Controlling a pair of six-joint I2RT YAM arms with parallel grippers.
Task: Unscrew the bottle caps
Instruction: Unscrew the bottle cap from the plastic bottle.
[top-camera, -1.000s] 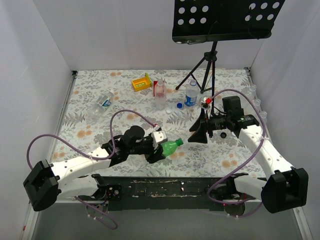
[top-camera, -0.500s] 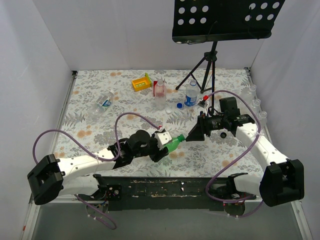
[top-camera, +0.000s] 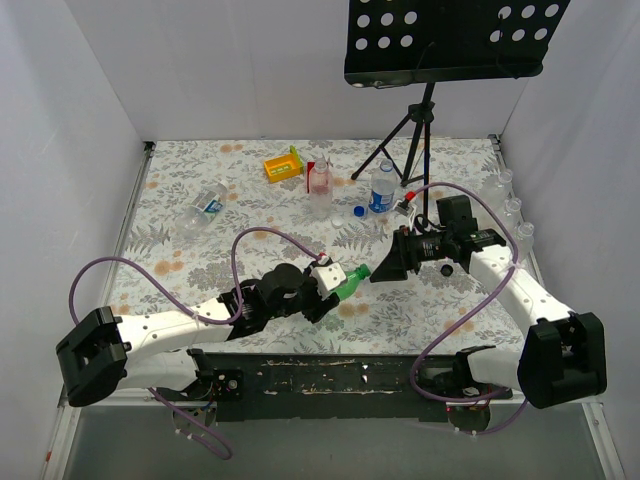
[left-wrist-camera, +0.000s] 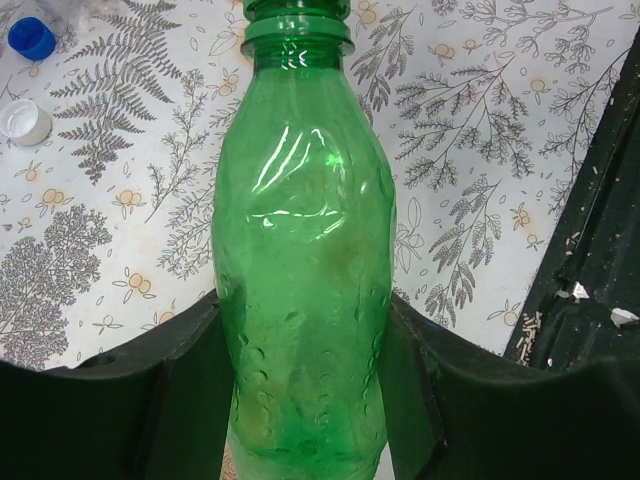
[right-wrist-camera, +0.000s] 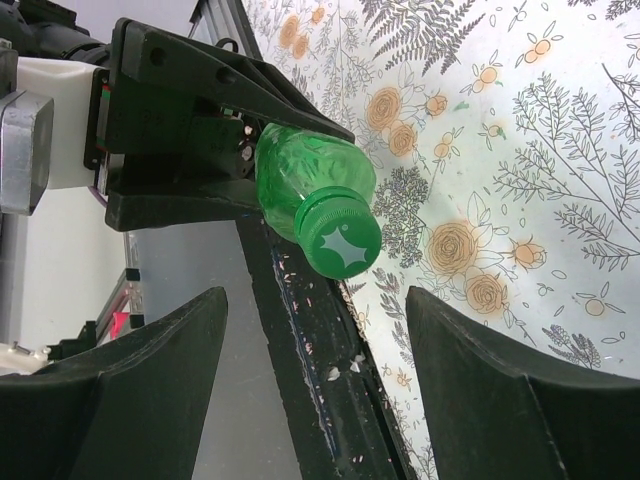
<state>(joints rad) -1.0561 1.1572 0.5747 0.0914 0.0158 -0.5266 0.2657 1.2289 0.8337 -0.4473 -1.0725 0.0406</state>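
Observation:
My left gripper (top-camera: 328, 289) is shut on the body of a green bottle (top-camera: 345, 285), held off the table with its neck pointing right. The left wrist view shows both black fingers pressed against the sides of the green bottle (left-wrist-camera: 305, 250). Its green cap (right-wrist-camera: 340, 240) is screwed on and faces my right gripper (right-wrist-camera: 315, 300). That gripper (top-camera: 384, 268) stands open, with the cap just ahead of its fingertips and nothing between them. A loose blue cap (left-wrist-camera: 30, 38) and a loose white cap (left-wrist-camera: 24, 120) lie on the table.
A pinkish bottle (top-camera: 319, 180) and a clear blue-labelled bottle (top-camera: 382, 187) stand at the back. Clear bottles (top-camera: 203, 207) lie at the left, others (top-camera: 510, 205) line the right edge. A yellow box (top-camera: 283, 165) and a black tripod stand (top-camera: 415, 130) are at the back.
The left arm has carried the green bottle slightly away from the near edge. The right gripper has hardly shifted. Neither gripper's opening has changed.

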